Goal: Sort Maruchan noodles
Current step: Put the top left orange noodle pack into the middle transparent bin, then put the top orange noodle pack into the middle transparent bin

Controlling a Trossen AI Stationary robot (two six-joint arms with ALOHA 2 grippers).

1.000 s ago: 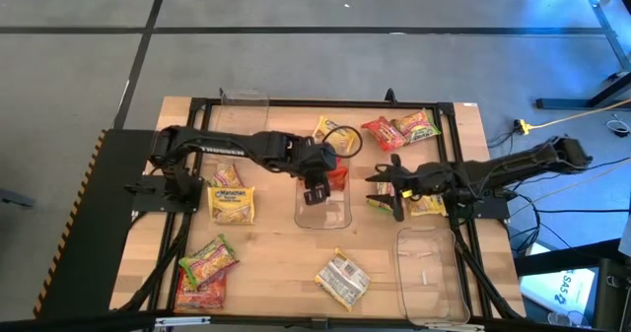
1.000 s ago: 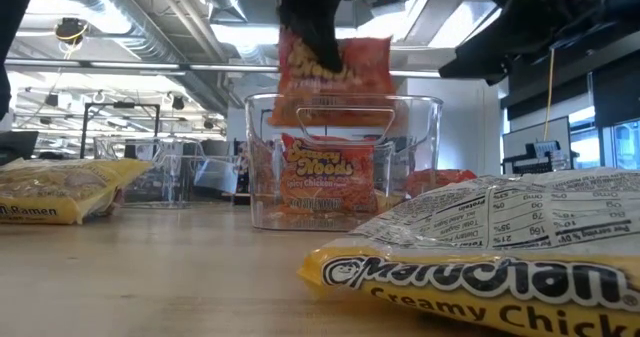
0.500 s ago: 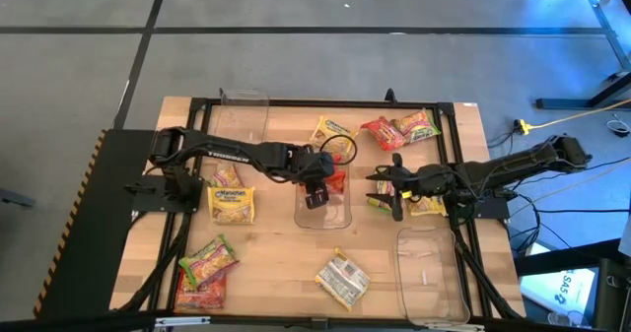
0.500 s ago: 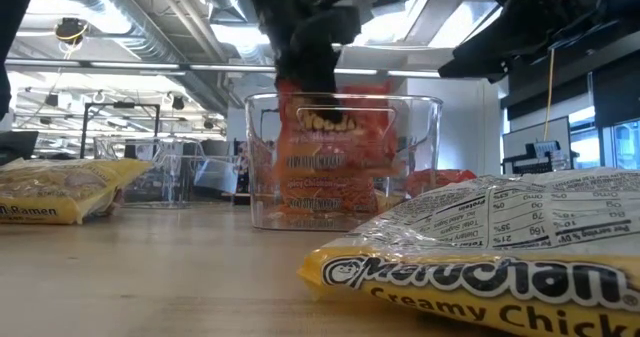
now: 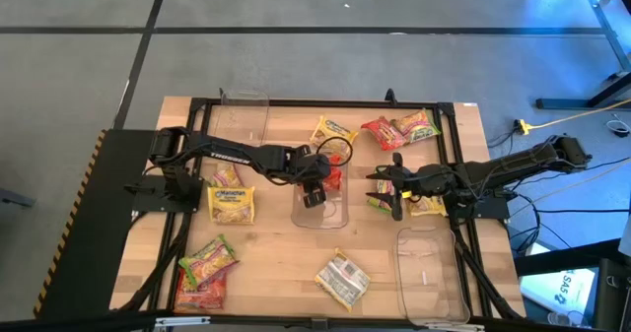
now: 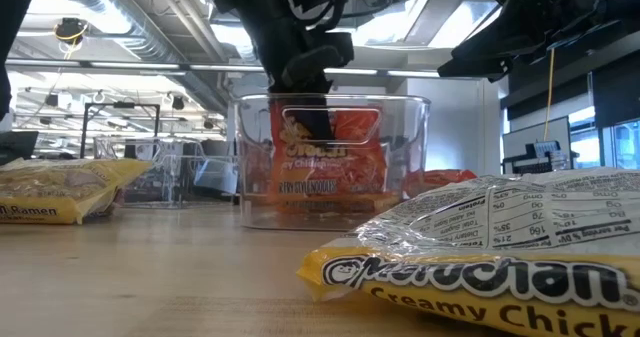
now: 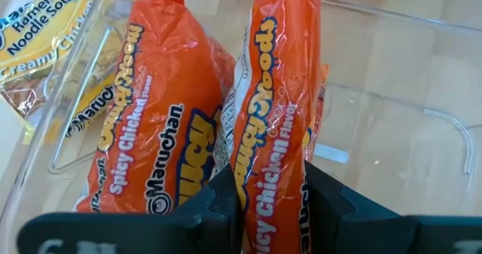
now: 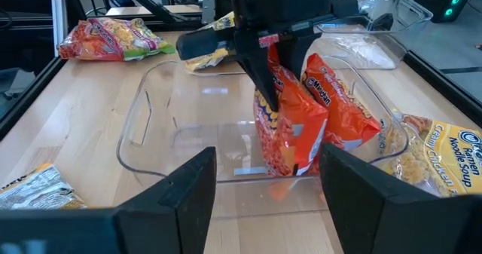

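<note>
Orange crinkly plastic noodle packet (image 7: pixel 273 126) clamped in left jaws (image 5: pixel 313 193) inside clear plastic tray (image 5: pixel 320 217) at frame centre, right jaws (image 5: pixel 391 196) parted, empty, centre-right.

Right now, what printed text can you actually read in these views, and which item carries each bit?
"Saucy Noods", "Spicy Chicken Flavor": red packet clamped in the left hand, standing in the clear tray.
"Maruchan", "Spicy Chicken": second red packet beside it in the tray.
"Ramen Noodle Soup", "Creamy Chick…": yellow packet outside the tray.
"Maruchan", "Creamy Chick…": yellow packet lying face down; its nutrition table is upside down but partly readable.
Other packets: unreadable.
</note>
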